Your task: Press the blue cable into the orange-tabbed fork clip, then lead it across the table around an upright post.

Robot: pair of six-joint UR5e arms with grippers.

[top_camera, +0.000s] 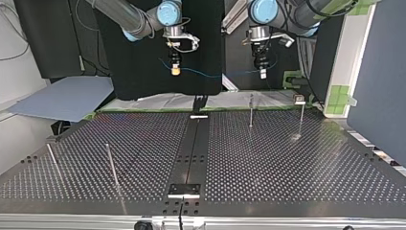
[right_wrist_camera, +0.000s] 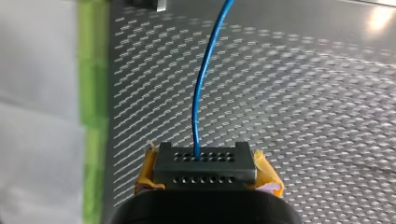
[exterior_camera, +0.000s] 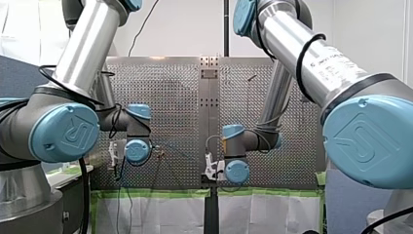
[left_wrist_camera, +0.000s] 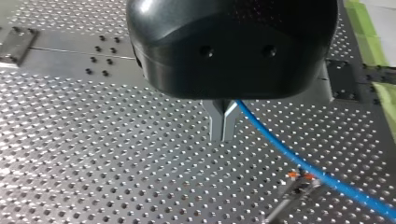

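A thin, glossy blue cable (top_camera: 210, 74) hung in a shallow sag between two grippers, in the air above the far edge of the perforated table (top_camera: 287, 163) in the top view.

On one end, my left gripper (left_wrist_camera: 223, 139) was a rounded black housing with two narrow grey metal fingers (left_wrist_camera: 217, 122). The fingers were pressed flat together on the cable. From there the cable slanted away and passed over the fork clip (left_wrist_camera: 299, 179), a small metal piece with orange tabs on a slim rod. In the top view the clip stood near the table's far right corner, apart from the cable.

On the other end, my right gripper (right_wrist_camera: 203, 161) was clamped on the cable. Its tip was a black block drilled with rows of small holes, flanked by yellow pads (right_wrist_camera: 266, 175).

The table was dull silver metal covered in a regular grid of holes, with a smooth dark strip (top_camera: 194, 143) down its middle and green tape (right_wrist_camera: 93, 93) along one edge. Thin upright posts (top_camera: 251, 111) rose from it. A grey-blue sheet (top_camera: 62, 98) lay beyond the table at the top view's left.

Silver-tubed with blue joint caps, my left arm (exterior_camera: 73, 58) and my right arm (exterior_camera: 311, 53) reached in from above. Their grippers pointed straight down, side by side and apart.
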